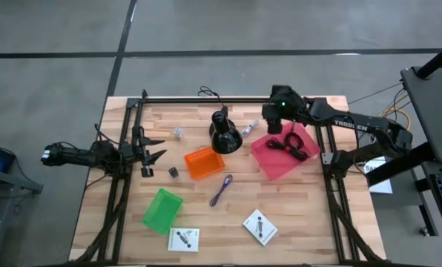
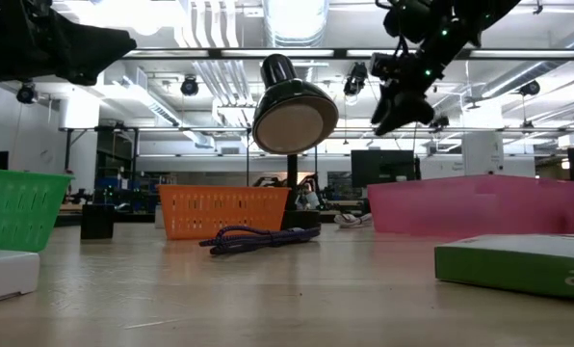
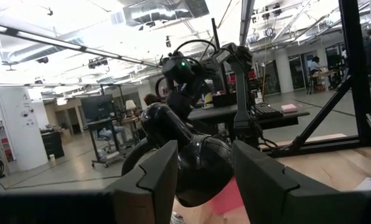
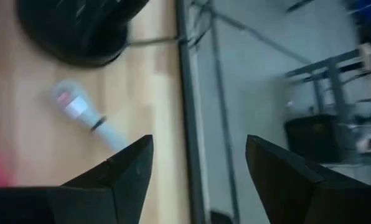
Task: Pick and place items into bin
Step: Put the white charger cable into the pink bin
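The wooden table (image 1: 295, 222) holds three small plastic bins. The pink bin (image 1: 274, 165) sits on the right side. A black coiled cable (image 1: 291, 146) lies inside it. The orange bin (image 1: 202, 162) sits in the middle, and the green bin (image 1: 162, 210) sits nearer the front edge on the left.

The right gripper (image 1: 274, 127) hangs in the air above the back corner of the pink bin. Its two dark fingers (image 4: 126, 171) are partly apart and hold nothing. Just past them a small silvery thing with a red spot (image 4: 79, 112) lies on the table, next to the round foot of the black cone-shaped lamp (image 1: 225, 133).

The left gripper (image 1: 156, 148) waits at the left edge of the table, up off the wood. Its fingers (image 3: 154, 177) stand partly apart with nothing between them.

Other loose things lie on the table. A thin purple cord (image 1: 222, 190) lies between the orange bin and the front. A tiny dark cube (image 1: 173, 171) sits just left of the orange bin. A small silvery bit (image 1: 178, 133) lies further back. Two white square boxes with black print lie near the front edge: one (image 1: 183, 239) just below the green bin, the other (image 1: 260, 227) to the right of it.
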`<control>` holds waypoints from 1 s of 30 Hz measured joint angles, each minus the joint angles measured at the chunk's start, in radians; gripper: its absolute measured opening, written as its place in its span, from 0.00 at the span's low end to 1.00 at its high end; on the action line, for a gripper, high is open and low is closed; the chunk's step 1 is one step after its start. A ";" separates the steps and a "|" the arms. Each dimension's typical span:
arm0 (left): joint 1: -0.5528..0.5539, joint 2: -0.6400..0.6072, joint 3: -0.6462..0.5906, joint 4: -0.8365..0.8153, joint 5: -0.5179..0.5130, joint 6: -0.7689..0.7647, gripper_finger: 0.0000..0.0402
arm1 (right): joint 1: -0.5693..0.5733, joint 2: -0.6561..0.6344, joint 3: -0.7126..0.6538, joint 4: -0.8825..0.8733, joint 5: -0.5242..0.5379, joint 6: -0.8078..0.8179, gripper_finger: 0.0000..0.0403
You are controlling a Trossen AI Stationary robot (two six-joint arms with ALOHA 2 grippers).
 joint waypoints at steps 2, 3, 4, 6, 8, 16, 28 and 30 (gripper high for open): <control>0.000 0.000 0.000 0.000 0.000 0.000 0.34 | -0.014 0.000 0.000 0.043 -0.037 -0.008 0.61; 0.000 0.000 0.000 0.000 0.000 0.000 0.34 | -0.020 0.000 0.000 0.051 -0.067 -0.022 0.61; 0.000 0.000 0.000 0.000 0.000 0.000 0.34 | -0.027 0.000 0.000 0.055 -0.100 -0.031 0.60; 0.000 0.000 0.000 0.000 0.000 0.000 0.34 | -0.044 0.000 0.000 0.054 -0.152 -0.033 0.59; 0.000 0.000 0.000 0.000 0.000 0.000 0.34 | -0.062 0.003 0.000 0.054 -0.192 -0.032 0.58; 0.000 0.000 0.000 0.000 0.000 0.000 0.34 | -0.103 0.128 0.073 -0.018 -0.200 -0.039 0.57; 0.000 0.000 0.000 0.000 0.000 0.000 0.34 | -0.169 0.403 0.341 -0.304 -0.326 -0.102 0.57; 0.000 0.000 0.000 0.000 0.000 -0.001 0.34 | -0.181 0.453 0.371 -0.338 -0.328 -0.104 0.57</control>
